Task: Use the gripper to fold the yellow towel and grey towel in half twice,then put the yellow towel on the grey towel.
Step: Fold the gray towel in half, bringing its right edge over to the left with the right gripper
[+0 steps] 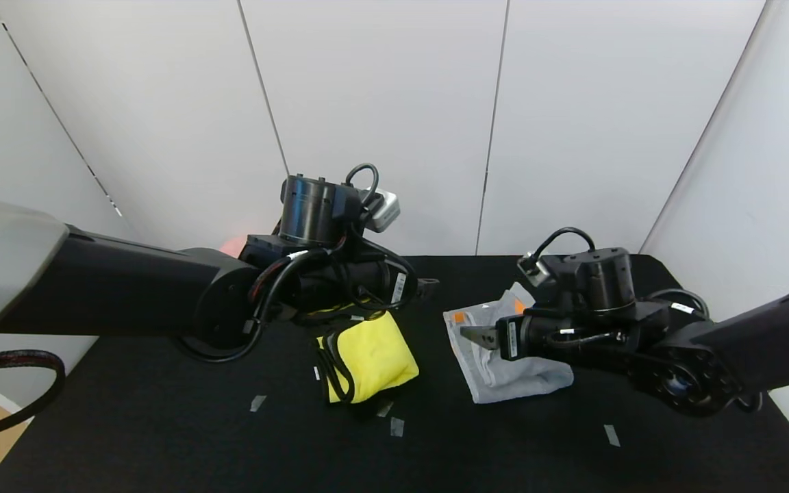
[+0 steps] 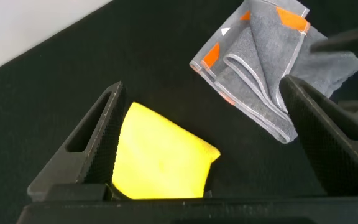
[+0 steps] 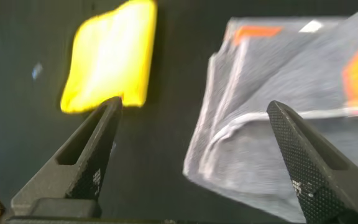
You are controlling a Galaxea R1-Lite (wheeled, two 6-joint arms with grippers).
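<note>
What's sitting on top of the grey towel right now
Nothing lies on the grey towel; the yellow towel is still apart on the black table. The open right gripper hangs above it, hiding part of its surface.

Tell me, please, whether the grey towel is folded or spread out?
Folded. The grey towel lies as a compact bundle with stacked layered edges showing, apart from the yellow towel.

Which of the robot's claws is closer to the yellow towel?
Left. The left end effector hangs open above the yellow towel; the right end effector is over the grey towel beside it.
</note>
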